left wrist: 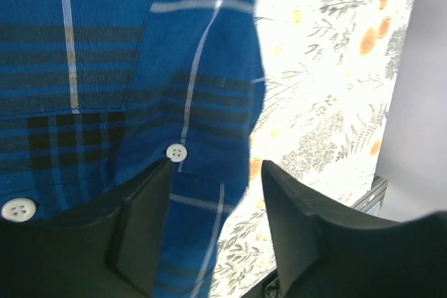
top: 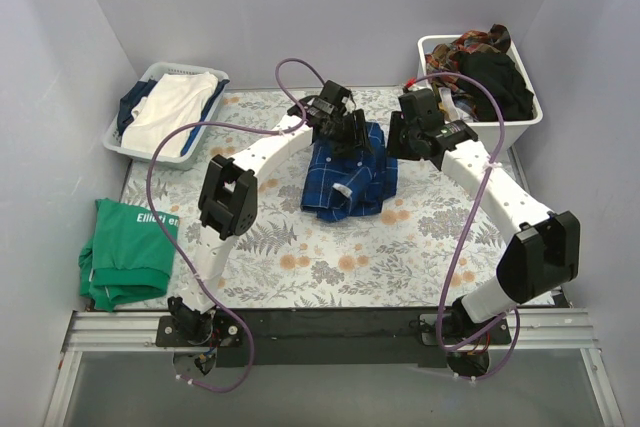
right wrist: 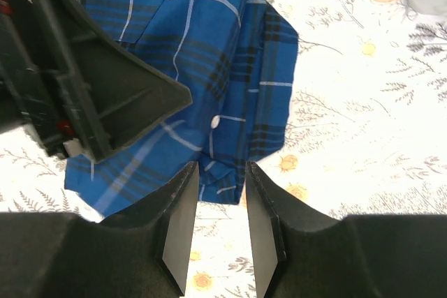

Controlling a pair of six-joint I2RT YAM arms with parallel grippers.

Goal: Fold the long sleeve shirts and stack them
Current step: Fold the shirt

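The long sleeve shirt, blue plaid, lies folded at the middle of the table. My left end effector gapes over its buttoned edge. My right end effector hangs part-open and empty above another edge.

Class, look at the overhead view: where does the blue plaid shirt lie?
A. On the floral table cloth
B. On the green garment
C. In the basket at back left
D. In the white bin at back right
A: the blue plaid shirt lies folded on the floral table cloth, mid-table.
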